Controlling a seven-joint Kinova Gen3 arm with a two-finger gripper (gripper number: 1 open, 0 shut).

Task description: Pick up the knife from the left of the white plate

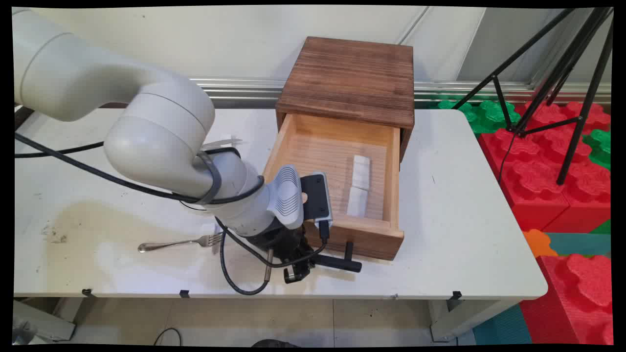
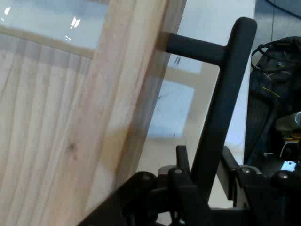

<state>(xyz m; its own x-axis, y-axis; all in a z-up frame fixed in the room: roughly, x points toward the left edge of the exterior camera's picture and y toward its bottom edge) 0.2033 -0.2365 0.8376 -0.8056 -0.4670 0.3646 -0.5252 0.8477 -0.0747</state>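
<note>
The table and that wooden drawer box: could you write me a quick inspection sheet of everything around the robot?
Surface: white table, stained at its left.
Things: wooden drawer box; drawer pulled open, two white blocks inside.
Clutter: fork left of the drawer.
Gripper: gripper shut on the black drawer handle.
Cables: black cables loop from the arm.
Surroundings: tripod, red and green foam mats at right.

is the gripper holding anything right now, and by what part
Yes: the gripper has its jaws shut on the drawer's black handle, gripping the bar near one end, with the drawer pulled open.
</note>
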